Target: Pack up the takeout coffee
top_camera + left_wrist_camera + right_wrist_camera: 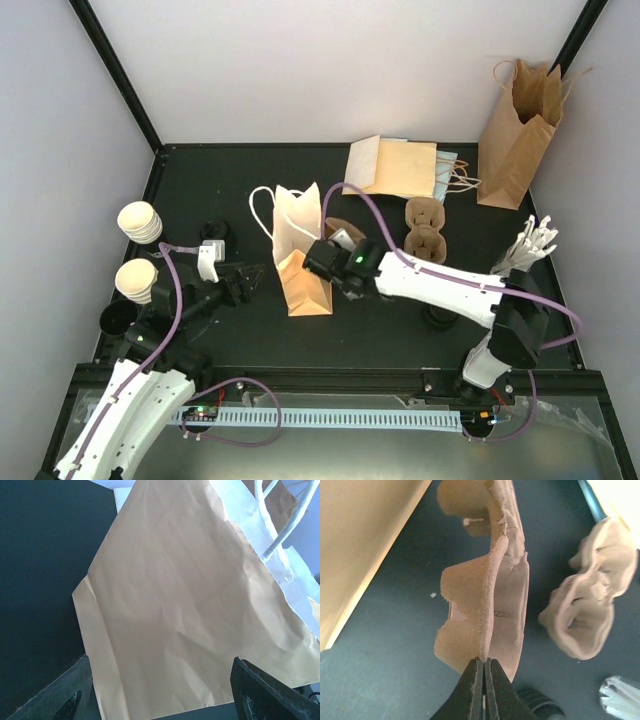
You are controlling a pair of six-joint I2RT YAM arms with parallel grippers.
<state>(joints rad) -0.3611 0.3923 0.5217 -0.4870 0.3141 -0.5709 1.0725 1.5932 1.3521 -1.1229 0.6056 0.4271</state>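
Two cream-white paper cup stacks (140,222) (135,280) stand at the table's left edge, with no lids on them that I can see. A tan paper bag (300,255) with white handles stands upright mid-table. My left gripper (240,283) is open just left of it. In the left wrist view the bag's side panel (190,595) fills the space ahead of that gripper (160,662). My right gripper (484,661) is shut on the edge of a brown pulp cup carrier (485,580), held right of the bag (340,233).
A second pulp carrier (425,228) lies behind the right arm. Flat bags (395,165) and a tall standing bag (515,125) are at the back. Black lids (118,318) (213,232) (440,318) lie loose. White plastic utensils (530,245) sit at the right edge.
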